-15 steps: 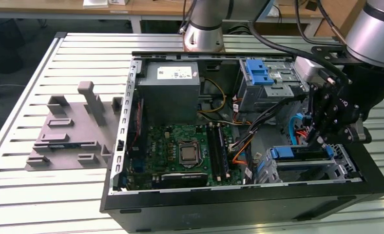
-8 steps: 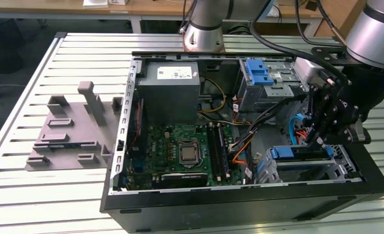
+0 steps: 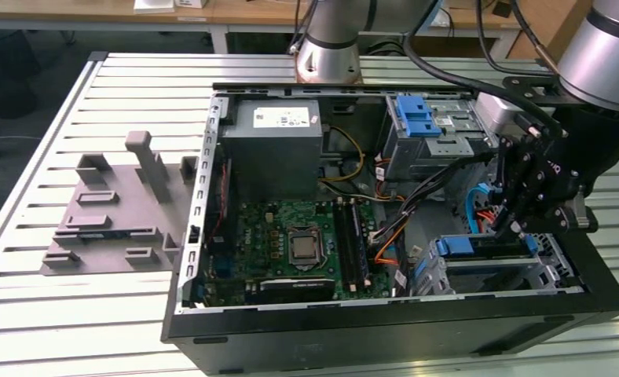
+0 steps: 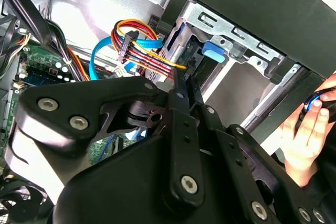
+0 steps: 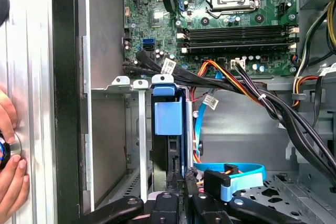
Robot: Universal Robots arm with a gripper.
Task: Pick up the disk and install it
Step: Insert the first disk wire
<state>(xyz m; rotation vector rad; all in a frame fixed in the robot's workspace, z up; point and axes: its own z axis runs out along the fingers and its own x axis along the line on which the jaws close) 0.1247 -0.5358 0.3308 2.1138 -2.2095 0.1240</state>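
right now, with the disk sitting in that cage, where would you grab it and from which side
Probably by the exposed narrow edge of the disk, pinching across its two flat faces and coming straight in through the open side of the case. It stands on edge in the cage, whose walls cover the rest.

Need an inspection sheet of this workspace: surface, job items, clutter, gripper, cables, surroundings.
Surface: slatted metal table.
Job's things: disk stands on edge in the drive cage of the open computer case.
Clutter: grey holder block beside the case.
Gripper: gripper down in the case right at the disk's edge.
Cables: blue, orange and black leads near the cage.
Surroundings: a hand at the case's outside.
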